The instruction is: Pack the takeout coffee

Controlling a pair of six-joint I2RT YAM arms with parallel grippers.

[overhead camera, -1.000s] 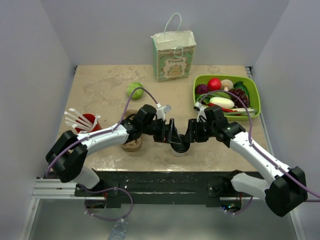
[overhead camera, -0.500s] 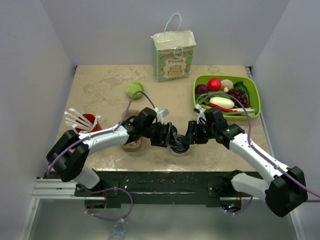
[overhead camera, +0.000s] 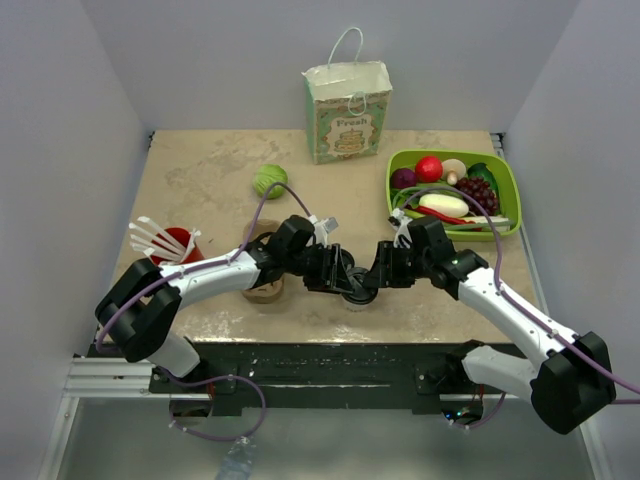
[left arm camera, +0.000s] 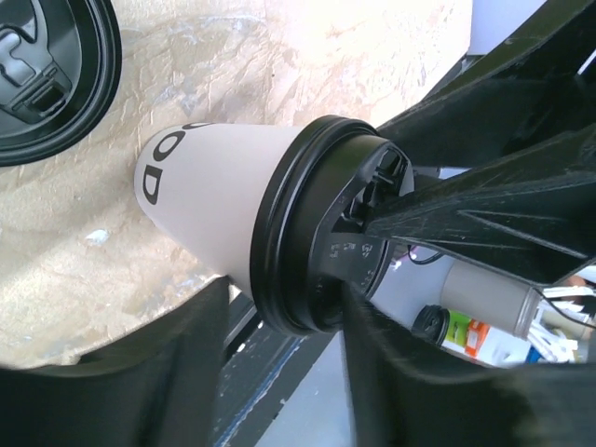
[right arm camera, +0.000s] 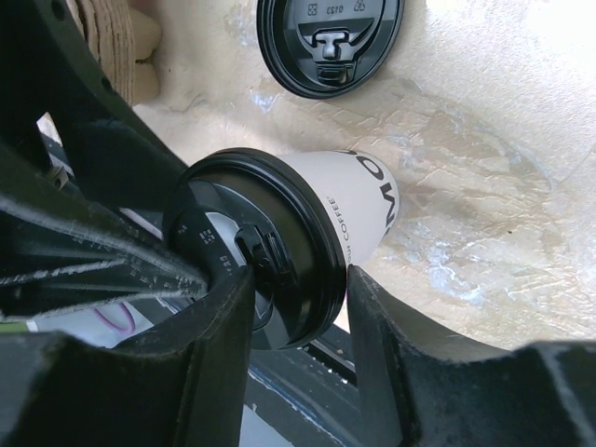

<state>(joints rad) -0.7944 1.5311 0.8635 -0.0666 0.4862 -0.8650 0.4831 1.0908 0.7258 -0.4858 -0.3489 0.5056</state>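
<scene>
The takeout coffee (overhead camera: 355, 294), a white paper cup with a black lid, stands at the table's near edge. In the left wrist view (left arm camera: 214, 196) and right wrist view (right arm camera: 363, 200) its lid is on. My left gripper (overhead camera: 342, 282) reaches it from the left. One finger sits on the lid top and the other against the cup wall under the rim (left arm camera: 284, 296). My right gripper (overhead camera: 369, 284) comes from the right and pinches the same rim: one finger on the lid, one touching the wall (right arm camera: 298, 279).
A loose black lid (right arm camera: 331, 37) lies behind the cup, also in the left wrist view (left arm camera: 47, 74). A brown cardboard carrier (overhead camera: 265, 288) sits under my left arm. Red cup of white utensils (overhead camera: 176, 243), green ball (overhead camera: 268, 180), paper bag (overhead camera: 347, 110), green food tray (overhead camera: 393, 190).
My left gripper has come down, closing in on the lidded cup; my right gripper has hardly moved. The cup stays at the near edge.
</scene>
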